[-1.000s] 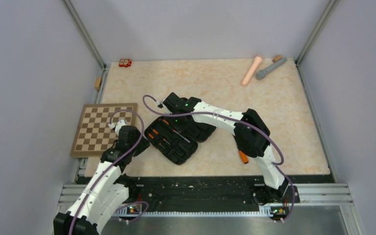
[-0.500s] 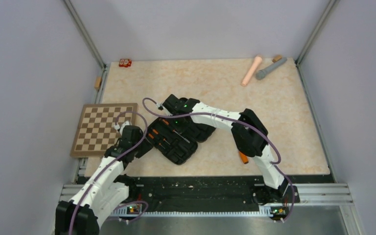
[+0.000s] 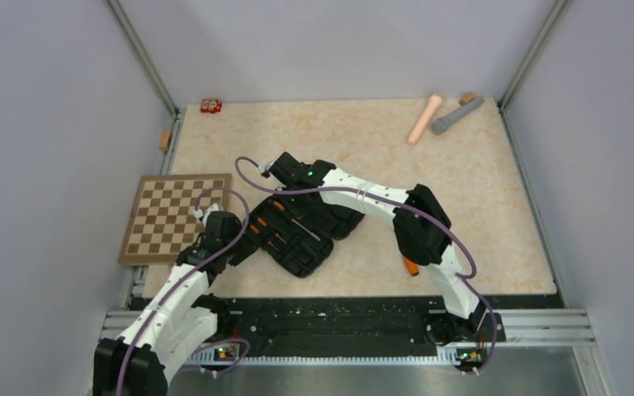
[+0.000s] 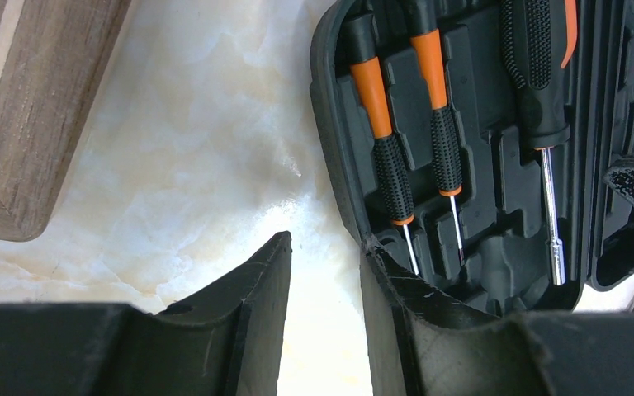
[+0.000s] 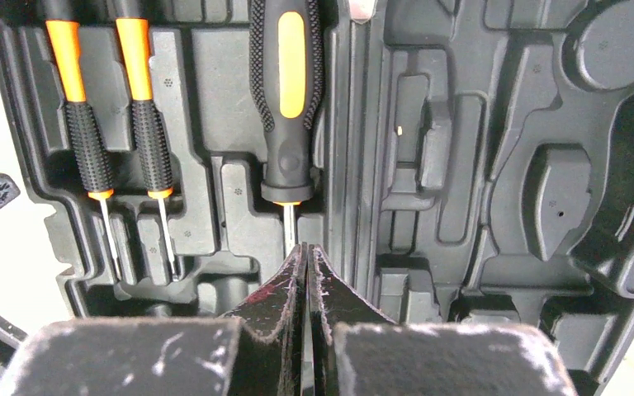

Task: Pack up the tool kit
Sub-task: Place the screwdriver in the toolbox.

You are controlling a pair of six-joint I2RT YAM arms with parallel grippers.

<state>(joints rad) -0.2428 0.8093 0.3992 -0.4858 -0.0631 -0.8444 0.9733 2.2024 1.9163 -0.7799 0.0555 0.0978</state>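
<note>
The black tool case (image 3: 304,257) lies open on the table. Two small orange-and-black screwdrivers (image 4: 384,140) and a large screwdriver (image 5: 289,99) sit in its left tray. The right half (image 5: 495,165) shows only bare moulded slots. My left gripper (image 4: 326,243) is open over bare table at the case's near-left corner (image 3: 243,245), its right finger (image 4: 380,272) against the rim. Over the case hangs my right gripper (image 3: 287,175), shut with nothing between its fingertips (image 5: 307,252), which line up with the large screwdriver's shaft. An orange tool handle (image 3: 410,266) pokes out beneath the right arm.
The brown chessboard (image 3: 169,216) lies just left of the left gripper, its wooden edge (image 4: 25,124) close by. A pink cylinder (image 3: 423,118) and a grey cylinder (image 3: 456,114) lie at the far right. A small red object (image 3: 210,105) sits at the far left corner.
The left gripper has slid a little right to the case's corner and its jaws have narrowed. The right gripper has shifted slightly toward the far left, still shut.
</note>
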